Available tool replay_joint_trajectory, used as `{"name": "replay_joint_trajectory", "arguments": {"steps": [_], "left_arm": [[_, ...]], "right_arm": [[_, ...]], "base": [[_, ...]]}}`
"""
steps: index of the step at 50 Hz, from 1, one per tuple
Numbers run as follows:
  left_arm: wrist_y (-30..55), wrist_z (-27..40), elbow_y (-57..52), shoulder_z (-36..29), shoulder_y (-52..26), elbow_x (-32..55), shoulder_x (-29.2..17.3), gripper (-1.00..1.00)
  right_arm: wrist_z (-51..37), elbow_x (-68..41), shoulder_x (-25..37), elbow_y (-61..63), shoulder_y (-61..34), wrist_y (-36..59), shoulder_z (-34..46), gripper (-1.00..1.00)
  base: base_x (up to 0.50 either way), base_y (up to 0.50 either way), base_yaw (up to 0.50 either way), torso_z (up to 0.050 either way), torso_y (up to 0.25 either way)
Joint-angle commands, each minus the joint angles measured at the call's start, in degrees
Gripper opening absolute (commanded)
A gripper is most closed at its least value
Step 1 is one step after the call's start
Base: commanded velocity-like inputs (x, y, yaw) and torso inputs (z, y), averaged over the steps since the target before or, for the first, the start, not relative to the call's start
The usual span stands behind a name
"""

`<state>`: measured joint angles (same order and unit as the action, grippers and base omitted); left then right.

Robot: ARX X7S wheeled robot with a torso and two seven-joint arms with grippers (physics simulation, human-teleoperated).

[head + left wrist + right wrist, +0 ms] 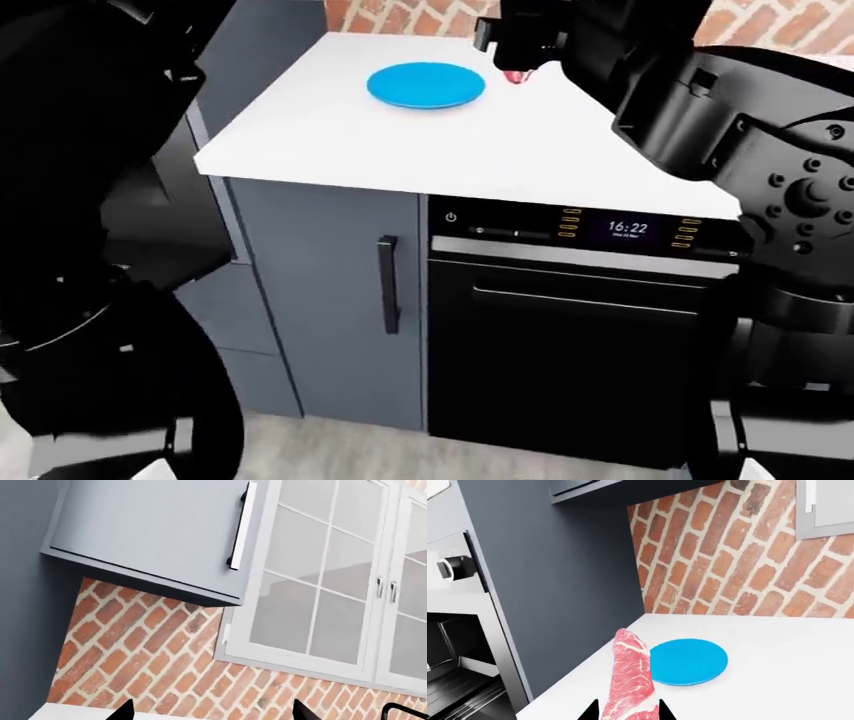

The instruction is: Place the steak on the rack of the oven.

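Observation:
My right gripper [627,713] is shut on the steak [630,675], a pink-red marbled slab that sticks out from between the fingers. In the head view the right gripper [515,62] holds the steak [515,77] just above the white counter [400,140], right of the blue plate [424,86]. At the edge of the right wrist view, past the counter's end, an oven [454,630] with a round knob stands open, with grey bars [460,692] low inside that look like the rack. My left gripper [213,712] is open and empty, facing the brick wall.
A second oven [574,340] with a lit clock sits under the counter, beside a grey cabinet door [334,300]. A dark tall panel [560,580] stands at the counter's end. A wall cabinet [153,530] and glass-fronted cabinets [320,580] are above. My left arm [94,250] blocks the head view's left side.

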<state>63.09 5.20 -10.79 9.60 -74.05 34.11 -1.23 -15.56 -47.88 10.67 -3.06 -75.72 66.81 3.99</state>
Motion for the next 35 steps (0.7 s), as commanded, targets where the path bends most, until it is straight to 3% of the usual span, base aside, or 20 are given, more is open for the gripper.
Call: {"name": "replay_joint_trajectory", "arguments": {"steps": [1,35], "left_arm": [[8.3,5.2,-16.5,0.4,3.6,6.1,-0.7,1.0],[6.4,8.8,-14.9,-2.0,1.8,9.0,-3.5,1.0]], "right_arm": [[-0.4,-0.5,0.3,1.5,0.1,0.2,-0.2,-1.0],[0.7,-1.4,0.3,0.8,-0.1,-1.7,1.6,-1.0]], "base": [[-0.14,-0.02,0.5,0.0,0.0],[0.0,0.0,0.5,0.0,0.0]]}}
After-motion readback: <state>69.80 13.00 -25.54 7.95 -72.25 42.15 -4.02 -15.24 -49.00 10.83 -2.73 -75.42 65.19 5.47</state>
